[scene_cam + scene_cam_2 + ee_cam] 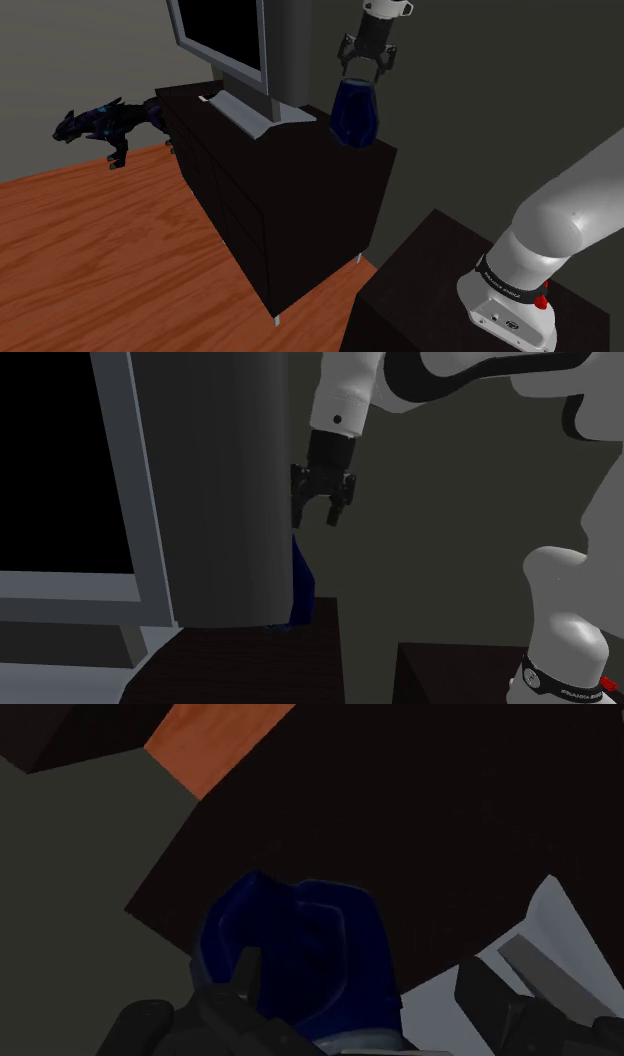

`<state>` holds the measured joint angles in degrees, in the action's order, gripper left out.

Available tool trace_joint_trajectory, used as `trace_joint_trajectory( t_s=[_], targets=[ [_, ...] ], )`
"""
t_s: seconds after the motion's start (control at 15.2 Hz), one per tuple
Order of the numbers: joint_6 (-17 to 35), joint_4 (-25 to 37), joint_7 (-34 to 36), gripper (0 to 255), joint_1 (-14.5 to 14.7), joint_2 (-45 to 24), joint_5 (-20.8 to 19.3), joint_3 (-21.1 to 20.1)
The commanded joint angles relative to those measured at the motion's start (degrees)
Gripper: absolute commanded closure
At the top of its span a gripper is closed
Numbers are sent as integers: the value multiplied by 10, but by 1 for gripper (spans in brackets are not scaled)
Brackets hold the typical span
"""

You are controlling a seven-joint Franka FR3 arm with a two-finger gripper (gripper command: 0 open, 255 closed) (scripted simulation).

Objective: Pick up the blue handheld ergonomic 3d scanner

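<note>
White arm, dark joints: rises from its base collar at the shoulder view's lower right, passes out of that picture, and comes back in at the top edge. White wrist section: points almost straight down. Black gripper: hangs upright below the wrist, fingertips lowermost. Two black fingers: stand apart, a wide gap between them.

Blue scanner mostly hidden behind monitor in second exterior view; monitor top cut off in shoulder view.
</note>
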<state>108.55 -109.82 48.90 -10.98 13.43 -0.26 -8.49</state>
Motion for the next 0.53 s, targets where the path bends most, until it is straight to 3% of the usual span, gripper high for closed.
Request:
trace_joint_trajectory(
  t_s=[0.0, 0.33, 0.46],
  targets=[
    [4, 36, 51, 0, -10, -43, -11, -4],
    [-2, 136, 161, 0, -23, -147, -36, -2],
    [14, 119, 162, 0, -23, -146, -36, -1]
  ],
)
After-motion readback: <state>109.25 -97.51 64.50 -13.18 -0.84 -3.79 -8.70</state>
